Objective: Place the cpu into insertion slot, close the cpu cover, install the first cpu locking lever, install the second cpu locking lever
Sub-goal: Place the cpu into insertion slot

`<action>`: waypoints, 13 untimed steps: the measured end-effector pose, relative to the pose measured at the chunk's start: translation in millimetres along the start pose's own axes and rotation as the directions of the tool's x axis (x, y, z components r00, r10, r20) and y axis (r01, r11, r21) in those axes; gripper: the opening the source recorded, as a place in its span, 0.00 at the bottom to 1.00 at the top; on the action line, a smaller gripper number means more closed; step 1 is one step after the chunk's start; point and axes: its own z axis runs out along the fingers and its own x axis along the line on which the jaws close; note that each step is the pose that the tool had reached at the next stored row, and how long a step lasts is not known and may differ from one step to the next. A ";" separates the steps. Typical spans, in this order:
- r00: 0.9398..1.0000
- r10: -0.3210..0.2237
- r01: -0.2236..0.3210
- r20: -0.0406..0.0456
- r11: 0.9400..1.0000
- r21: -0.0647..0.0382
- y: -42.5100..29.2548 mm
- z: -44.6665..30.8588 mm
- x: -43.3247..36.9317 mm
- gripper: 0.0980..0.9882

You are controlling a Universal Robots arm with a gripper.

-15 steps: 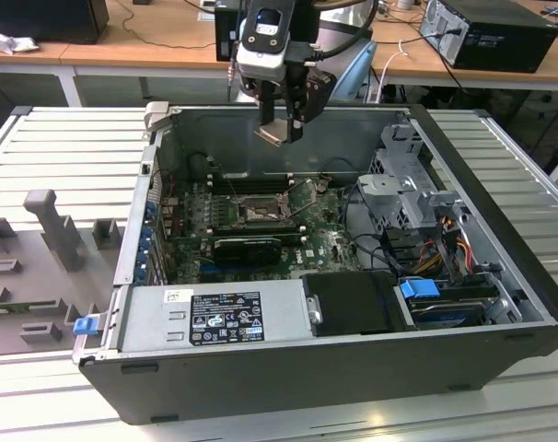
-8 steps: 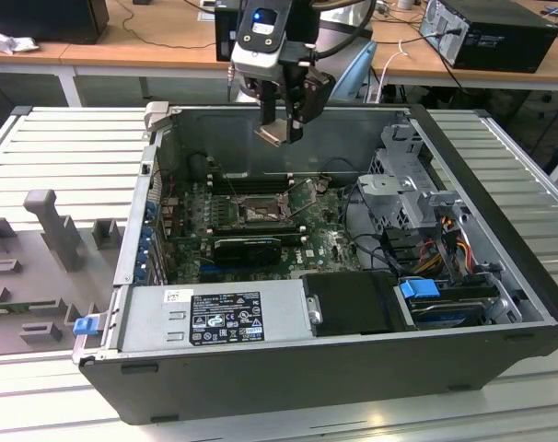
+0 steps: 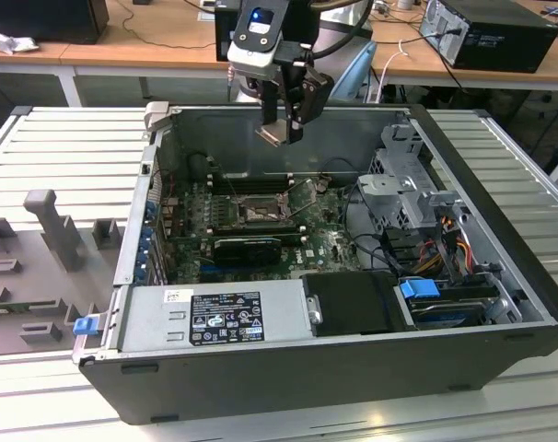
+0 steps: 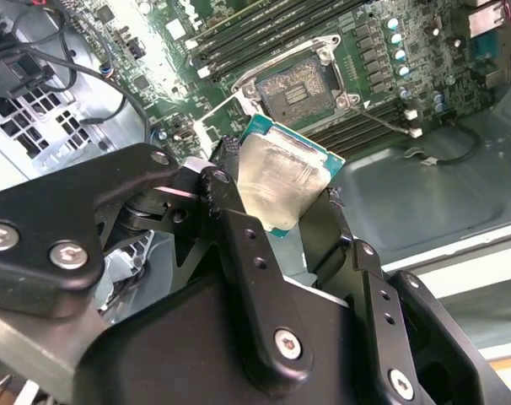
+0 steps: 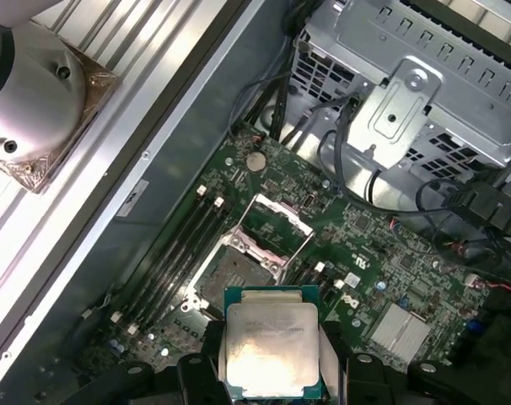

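Note:
My gripper [image 3: 281,127] hangs above the open computer case, just inside its back wall, shut on the cpu [image 3: 273,135]. In both wrist views the cpu [image 4: 281,177] [image 5: 271,348] shows its pale silver top with a green edge, clamped between the two black fingers [image 4: 230,202]. Below, on the green board, lies the insertion slot [image 3: 258,214] [image 4: 299,88] [image 5: 235,268], dark, square and bare. The cpu cover [image 5: 272,223] [image 4: 225,120] stands swung up and open beside the slot. A thin metal lever [image 4: 380,118] sticks out past the slot's edge.
Long black memory slots [image 5: 178,253] flank the socket. A black card [image 3: 249,249] lies in front of it. A metal drive cage [image 3: 408,189] with cables fills the exterior view's right, and the power supply [image 3: 215,318] sits at the front. Grey fixtures [image 3: 49,230] stand on the table.

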 end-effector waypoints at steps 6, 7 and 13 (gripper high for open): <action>0.999 0.044 -0.044 0.004 0.999 -0.001 0.0 0.0 0.0 0.48; 0.999 0.053 -0.053 0.005 0.999 -0.001 0.0 0.0 0.0 0.48; 0.996 0.089 -0.089 0.008 0.996 -0.002 0.0 0.0 0.0 0.48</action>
